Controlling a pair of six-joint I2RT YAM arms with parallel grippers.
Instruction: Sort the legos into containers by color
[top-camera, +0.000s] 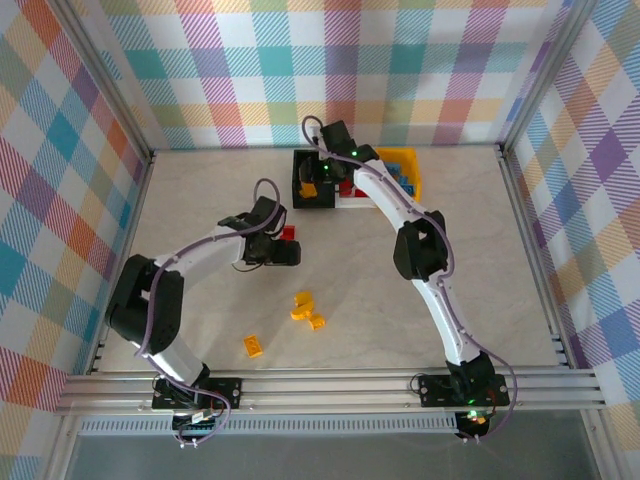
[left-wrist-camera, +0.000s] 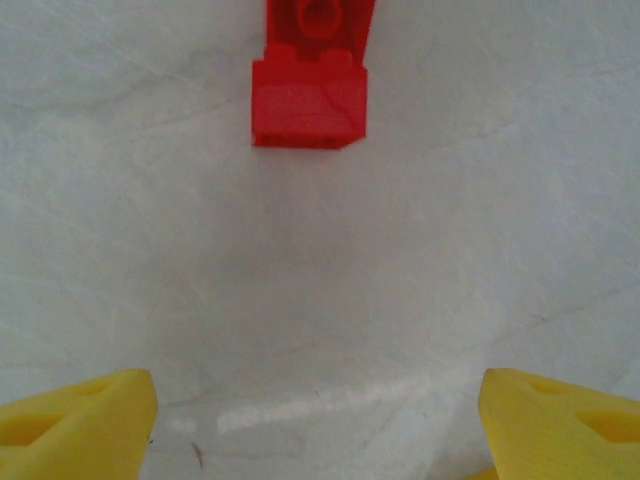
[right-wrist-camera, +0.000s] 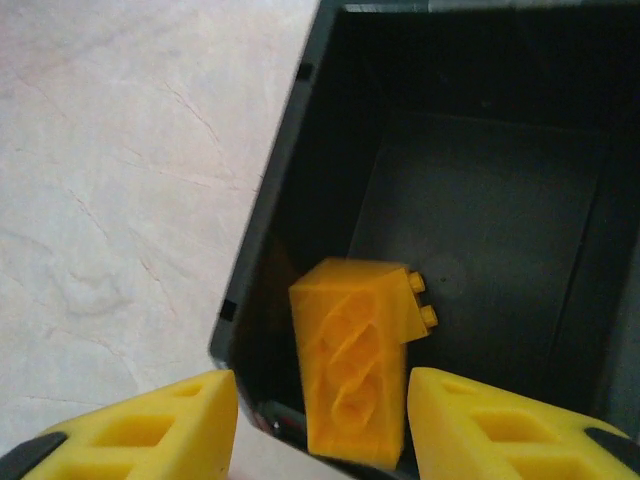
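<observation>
r gripper (right-wrist-camera: 320, 385) over black bin (right-wrist-camera: 480, 230); jaws part-open, wider than the orange lego (right-wrist-camera: 350, 350) tilted between them, gap at its 9 o'clock side; l gripper (left-wrist-camera: 317, 400) jaws wide above bare desk (left-wrist-camera: 450, 250); red lego (left-wrist-camera: 308, 105) at 12 o'clock, untouched

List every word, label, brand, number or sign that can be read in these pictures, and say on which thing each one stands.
No readable text in any view.
Red lego: its studs are too blurred to show any mark.
Yellow-orange lego, black bin, table, checked walls: no print visible.
</observation>
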